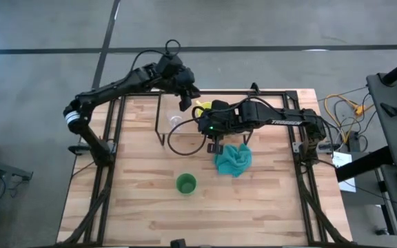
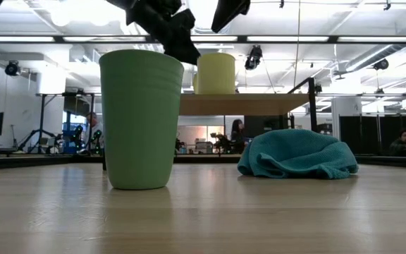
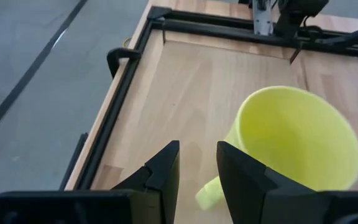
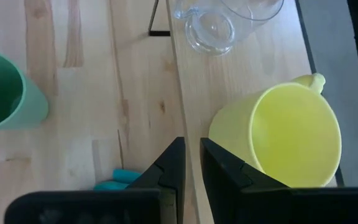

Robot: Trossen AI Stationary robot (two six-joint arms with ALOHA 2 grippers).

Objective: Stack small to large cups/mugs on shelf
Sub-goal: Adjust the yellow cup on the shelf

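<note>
The yellow mug (image 1: pixel 202 107) stands upright on the shelf (image 1: pixel 171 132), its handle (image 3: pixel 209 194) toward my left gripper. The clear glass cup (image 4: pixel 211 28) stands on the same plank, farther left. The green cup (image 1: pixel 186 183) stands on the tabletop near the front, and fills the left of the low view as a tall green cup (image 2: pixel 141 120). My left gripper (image 3: pixel 197 177) hovers open over the shelf's far edge, just short of the mug's handle, holding nothing. My right gripper (image 4: pixel 192 163) hangs above the shelf's near edge beside the mug, fingers a narrow gap apart, with nothing between them.
A crumpled teal cloth (image 1: pixel 233 159) lies on the tabletop in front of the shelf's right near leg, just below my right gripper. Black frame rails (image 1: pixel 116 131) run along the table's left, right and far sides. Bare wood lies around the green cup.
</note>
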